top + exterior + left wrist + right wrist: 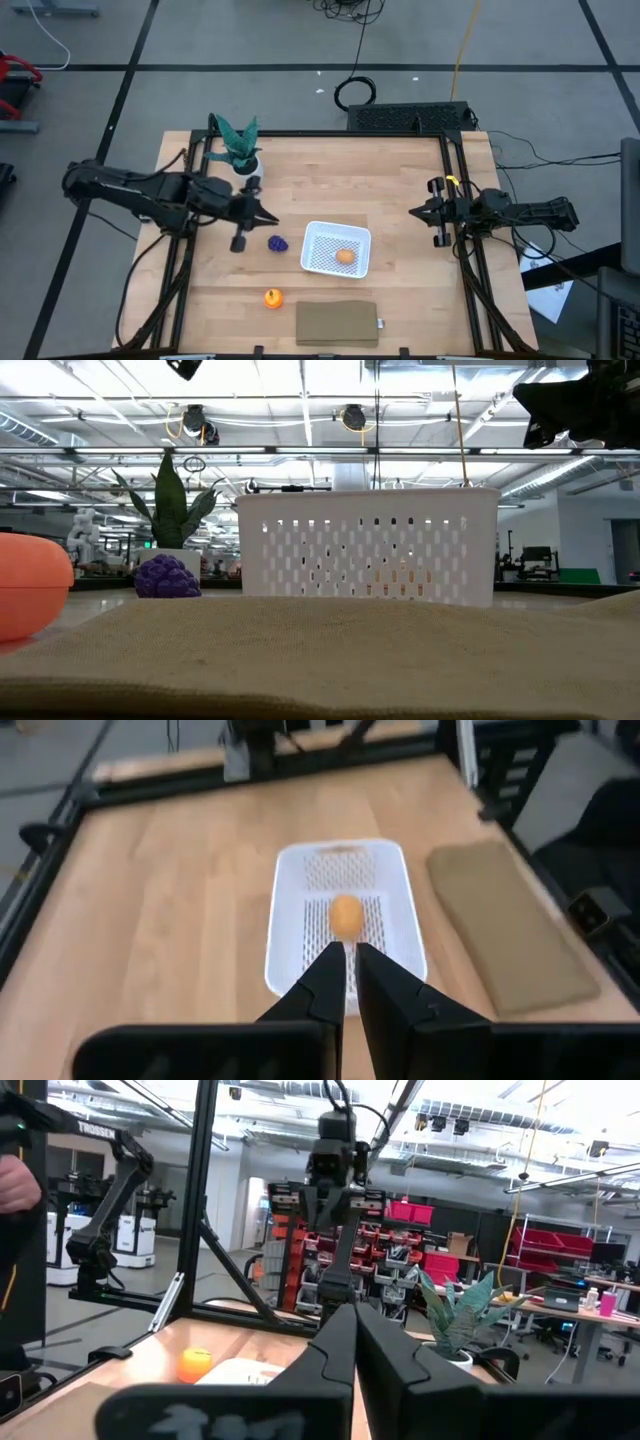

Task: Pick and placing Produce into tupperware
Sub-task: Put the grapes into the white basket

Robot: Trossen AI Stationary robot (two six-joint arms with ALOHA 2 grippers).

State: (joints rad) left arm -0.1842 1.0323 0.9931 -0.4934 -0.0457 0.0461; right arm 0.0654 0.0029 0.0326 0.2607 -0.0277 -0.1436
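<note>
White shallow square perforated plastic tupperware (336,250) sits mid-table between both arms, probably so either can reach it; 1 tan-yellow roundish lump (345,256) already lies inside it; 1 dark purple knobbly cluster (278,243) lies on the wood just beside the tupperware, toward the left arm; 1 bright orange ball (273,298) sits near the front edge beside 1 flat brown rectangular slab (337,323); so 3 produce pieces, 1 in, 2 out. Left gripper (268,216) hovers near the purple cluster, fingers pressed almost together, holding nothing; likely poised to take the cluster next. Right gripper (416,212) waits at the table's right edge, fingers pressed together, empty. 1 green-leaved plant in white pot (241,148) stands at the back left, apart from the work.
</note>
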